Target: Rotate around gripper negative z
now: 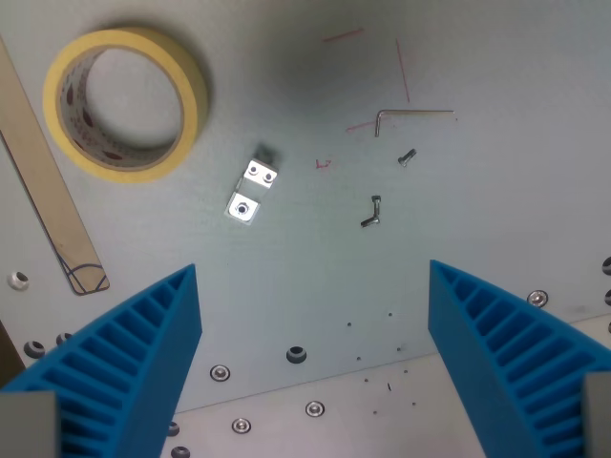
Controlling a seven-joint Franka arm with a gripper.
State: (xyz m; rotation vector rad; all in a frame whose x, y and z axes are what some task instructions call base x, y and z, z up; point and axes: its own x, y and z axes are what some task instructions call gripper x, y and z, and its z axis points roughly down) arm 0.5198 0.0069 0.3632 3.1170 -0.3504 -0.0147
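The pale grey metal desk (315, 277) fills the wrist view, with a row of screw heads and small holes along its lower part. The gripper (315, 367) shows as two blue ribbed plastic fingers (134, 363) rising from the bottom edge at 7 and 5 o'clock; its jaws stand wide open, well apart, with nothing between them but bare desk. A roll of yellow masking tape (124, 103) lies flat at 10 o'clock, its hollow centre showing the desk beneath. A long flat wooden stick (46, 186) with a rounded end runs diagonally along the left edge from 10 to 8 o'clock, just beside the tape roll. A small bright metal bracket (252, 190) with two holed faces lies near the centre, toward 11 o'clock. A thin L-shaped hex key (412, 114) lies at 1 o'clock, with faint red pen marks around it. Below it a short dark screw (407, 157) rests alone, and a small bent dark metal piece (371, 212) lies just right of centre.
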